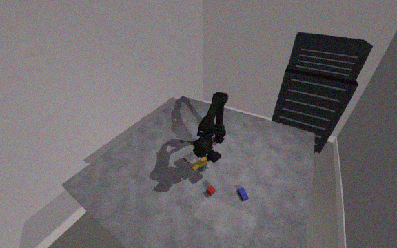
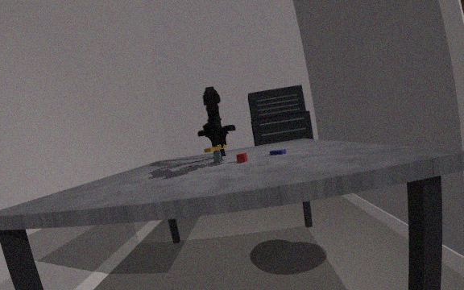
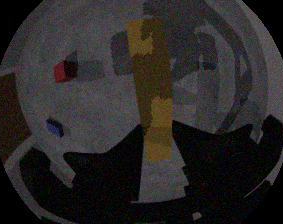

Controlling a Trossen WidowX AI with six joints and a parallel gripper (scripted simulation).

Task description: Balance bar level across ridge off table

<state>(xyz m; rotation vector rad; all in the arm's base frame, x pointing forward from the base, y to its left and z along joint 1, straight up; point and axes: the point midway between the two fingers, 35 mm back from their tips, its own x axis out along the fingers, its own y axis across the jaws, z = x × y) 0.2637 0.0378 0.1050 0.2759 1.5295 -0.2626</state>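
The yellow bar (image 1: 197,164) (image 2: 212,149) (image 3: 154,75) is gripped near one end and reaches out from my gripper (image 1: 206,158) (image 2: 219,146) (image 3: 156,125), which is shut on it. The bar is above the table and looks roughly level. The grey-green ridge (image 1: 204,168) (image 2: 217,156) stands on the table under the bar in the exterior view, its top close to the bar's underside. I cannot tell whether they touch. The bar partly hides the ridge in the top view, and I cannot make the ridge out clearly in the wrist view.
A red cube (image 1: 211,190) (image 2: 242,158) (image 3: 60,72) lies on the table (image 1: 133,207) (image 2: 232,201) near the ridge. A flat blue block (image 1: 242,194) (image 2: 278,152) (image 3: 55,127) lies farther off, beyond the cube. A dark cabinet (image 1: 316,91) (image 2: 281,117) stands behind the table.
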